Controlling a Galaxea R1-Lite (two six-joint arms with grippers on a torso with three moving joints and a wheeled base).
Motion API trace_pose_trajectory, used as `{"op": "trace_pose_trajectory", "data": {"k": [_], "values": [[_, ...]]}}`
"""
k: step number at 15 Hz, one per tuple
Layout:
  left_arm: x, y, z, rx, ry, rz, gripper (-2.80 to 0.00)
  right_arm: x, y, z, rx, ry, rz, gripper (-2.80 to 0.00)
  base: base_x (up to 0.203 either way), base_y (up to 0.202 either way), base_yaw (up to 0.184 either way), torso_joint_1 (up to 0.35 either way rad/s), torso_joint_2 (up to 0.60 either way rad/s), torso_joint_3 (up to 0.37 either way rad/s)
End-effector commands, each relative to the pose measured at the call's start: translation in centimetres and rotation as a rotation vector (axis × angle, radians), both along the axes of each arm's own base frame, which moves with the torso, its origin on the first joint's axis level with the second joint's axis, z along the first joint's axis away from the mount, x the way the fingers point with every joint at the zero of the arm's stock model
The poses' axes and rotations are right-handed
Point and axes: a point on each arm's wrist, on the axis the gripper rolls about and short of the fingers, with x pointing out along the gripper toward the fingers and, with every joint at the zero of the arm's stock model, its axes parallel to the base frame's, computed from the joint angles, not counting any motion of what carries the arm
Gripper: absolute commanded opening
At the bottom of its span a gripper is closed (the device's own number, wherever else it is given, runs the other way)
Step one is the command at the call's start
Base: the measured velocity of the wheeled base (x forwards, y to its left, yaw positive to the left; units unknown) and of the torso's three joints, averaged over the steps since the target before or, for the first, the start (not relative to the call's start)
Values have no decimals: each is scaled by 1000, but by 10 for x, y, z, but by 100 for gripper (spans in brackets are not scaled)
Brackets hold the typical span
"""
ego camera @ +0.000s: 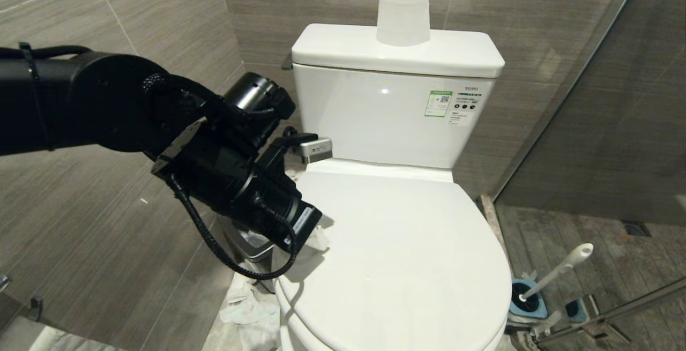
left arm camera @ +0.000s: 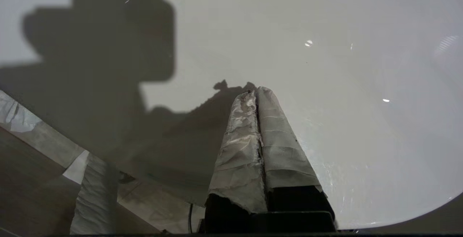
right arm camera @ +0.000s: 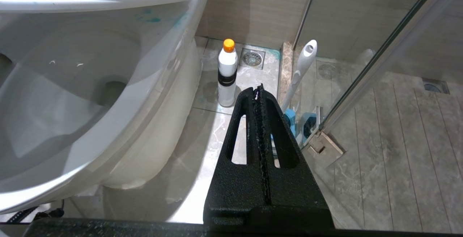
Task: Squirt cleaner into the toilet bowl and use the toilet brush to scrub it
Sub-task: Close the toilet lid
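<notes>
Left jaws pressed together over lid edge

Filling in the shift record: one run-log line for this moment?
left gripper: shut, empty, over raised toilet lid | right gripper: shut, empty, low | cleaner, toilet brush: untouched on floor

The brand "TOTO" is printed on the toilet tank, above its small unreadable stickers.
</notes>
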Motion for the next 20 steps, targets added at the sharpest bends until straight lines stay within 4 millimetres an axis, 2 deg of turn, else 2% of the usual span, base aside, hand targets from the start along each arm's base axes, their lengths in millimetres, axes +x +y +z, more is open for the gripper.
{"op": "trace_pose_trajectory", "data": {"k": [1,7,14,20], "values": [[7,-6,-12,25,31,-1,-280,0,0,0,-1,1,-1,-280,0,0,0,0,0,0],[26,-15,-53,97,147,26,-280,0,0,0,-1,1,-1,-280,0,0,0,0,0,0],[49,-24,-96,113,341,254,-280,0,0,0,-1,1,-1,-280,0,0,0,0,0,0],[66,-34,-122,46,374,445,-280,0,0,0,-1,1,0,-280,0,0,0,0,0,0]]}}
